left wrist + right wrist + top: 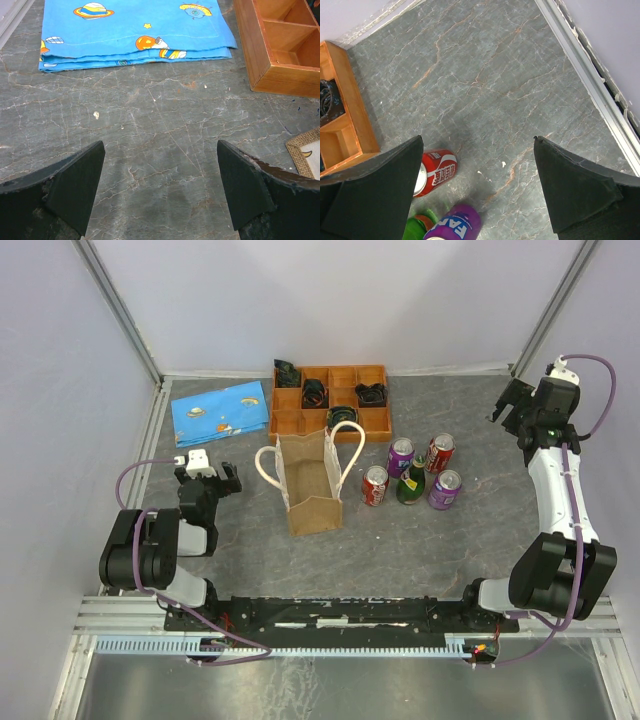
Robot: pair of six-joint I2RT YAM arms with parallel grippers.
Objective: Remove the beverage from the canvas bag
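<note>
While the left end effector [207, 478] gapes, the canvas bag [315, 512] stands nearby.

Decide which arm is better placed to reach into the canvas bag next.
Left. The left gripper, open, sits just beside the canvas bag; the right gripper, also open, is at the far corner beyond the cans.

The canvas bag [315, 508] gapes open to me from above; rope handles [266, 466] flank its mouth, cans [376, 485] crowd its right side.
</note>
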